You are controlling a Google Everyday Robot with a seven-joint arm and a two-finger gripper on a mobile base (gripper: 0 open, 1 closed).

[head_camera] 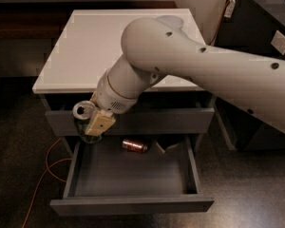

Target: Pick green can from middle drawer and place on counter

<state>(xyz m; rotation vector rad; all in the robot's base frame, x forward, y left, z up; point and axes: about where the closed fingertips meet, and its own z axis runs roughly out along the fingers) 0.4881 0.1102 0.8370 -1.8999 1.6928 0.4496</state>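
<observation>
Sharply bent, the arm (190, 56) slants downward, its claw (96, 125) pinching the green can (84, 111) over the middle drawer (133, 205).

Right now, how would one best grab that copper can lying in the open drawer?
Take the copper can across its round body, midway along, coming in at a slant from the front: it lies on its side on the floor of the open drawer, ends pointing left and right. The tool, at the drawer's left edge, is shut on the green can.
</observation>
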